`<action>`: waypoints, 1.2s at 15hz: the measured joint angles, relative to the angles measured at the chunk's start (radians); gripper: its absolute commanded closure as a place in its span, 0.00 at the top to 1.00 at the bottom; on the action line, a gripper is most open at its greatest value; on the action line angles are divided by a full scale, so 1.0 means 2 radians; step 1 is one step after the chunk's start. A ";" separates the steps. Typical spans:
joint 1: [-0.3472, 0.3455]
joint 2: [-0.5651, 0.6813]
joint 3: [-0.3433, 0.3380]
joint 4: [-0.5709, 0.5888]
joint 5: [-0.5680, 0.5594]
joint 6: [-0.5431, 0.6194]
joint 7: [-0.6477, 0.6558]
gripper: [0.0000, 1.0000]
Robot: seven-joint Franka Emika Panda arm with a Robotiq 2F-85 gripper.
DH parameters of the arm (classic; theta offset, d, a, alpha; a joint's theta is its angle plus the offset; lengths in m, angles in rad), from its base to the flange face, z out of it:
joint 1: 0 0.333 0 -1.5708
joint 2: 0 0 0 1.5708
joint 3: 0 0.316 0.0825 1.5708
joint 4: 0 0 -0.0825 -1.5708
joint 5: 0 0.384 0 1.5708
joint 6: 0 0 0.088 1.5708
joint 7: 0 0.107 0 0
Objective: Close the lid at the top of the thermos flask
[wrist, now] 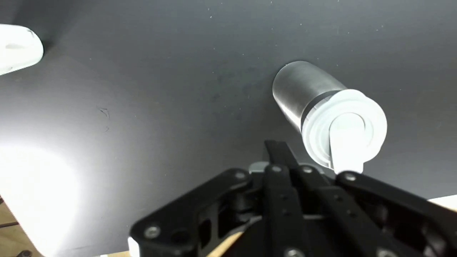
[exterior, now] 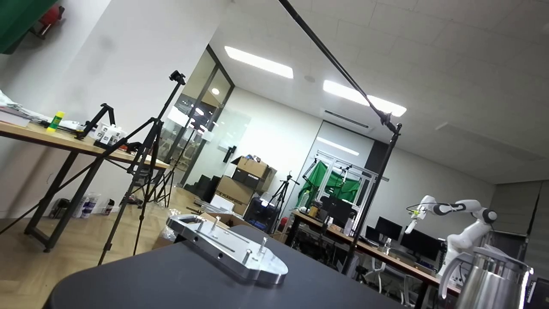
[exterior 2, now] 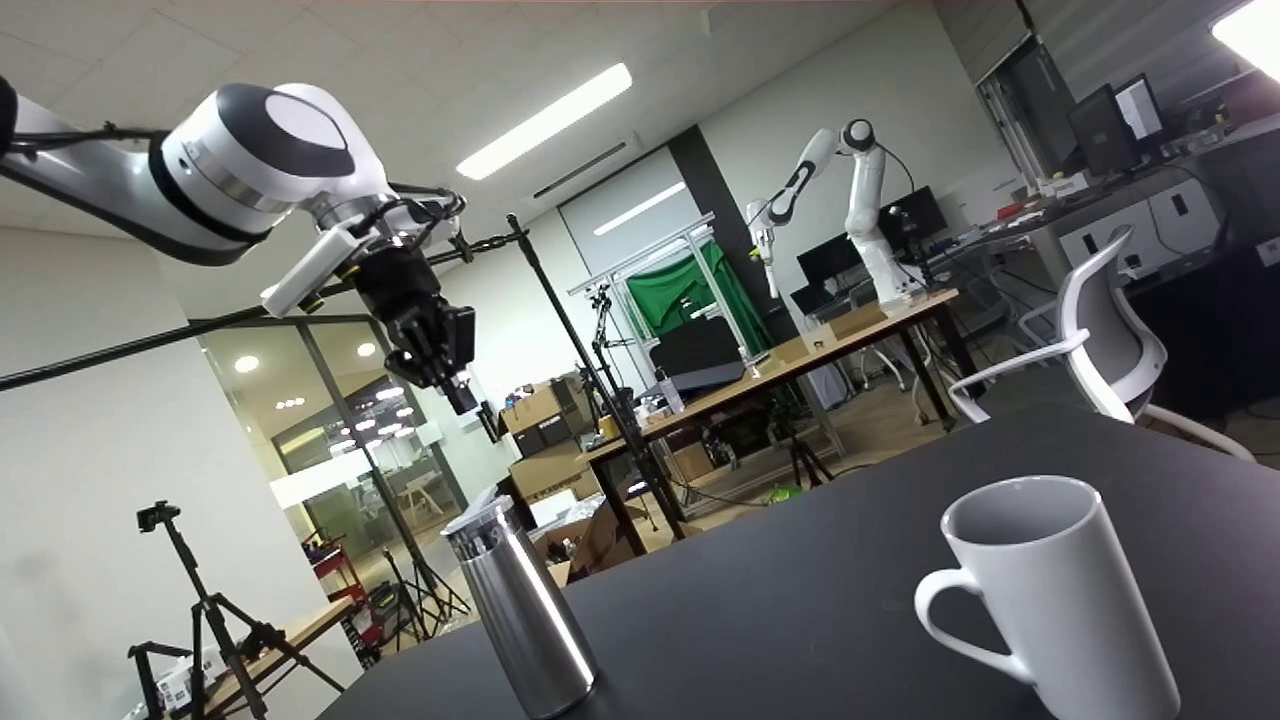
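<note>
The thermos flask is a steel cylinder with a pale top. It stands upright on the dark table in both exterior views (exterior: pixel 493 283) (exterior 2: pixel 530 620) and right of centre in the wrist view (wrist: pixel 303 85). Its lid (wrist: pixel 375 125) carries a flap (wrist: pixel 346 150), overexposed in the wrist view. The flap looks raised and tilted above the rim in both exterior views (exterior: pixel 495 250) (exterior 2: pixel 482 503). Its grey handle (exterior: pixel 448 270) shows in an exterior view. My gripper (exterior 2: pixel 460 390) is above the flask, apart from it. Its fingers (wrist: pixel 280 148) are together with nothing seen between them.
A white mug (exterior 2: pixel 1060 600) stands on the dark table (exterior 2: pixel 760 630). A silver metal plate with upright pegs (exterior: pixel 231 249) lies on the table in an exterior view. A white rounded thing (wrist: pixel 18 50) is cut off at the wrist view's left edge.
</note>
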 measured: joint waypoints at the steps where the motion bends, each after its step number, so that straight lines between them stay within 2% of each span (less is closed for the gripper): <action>1: 0.001 0.002 0.000 0.003 -0.002 -0.005 0.000 0.01; 15: 0.001 0.003 0.000 0.005 -0.006 -0.010 -0.002 0.00; 18: 0.005 0.009 0.001 0.005 -0.013 0.017 -0.002 0.00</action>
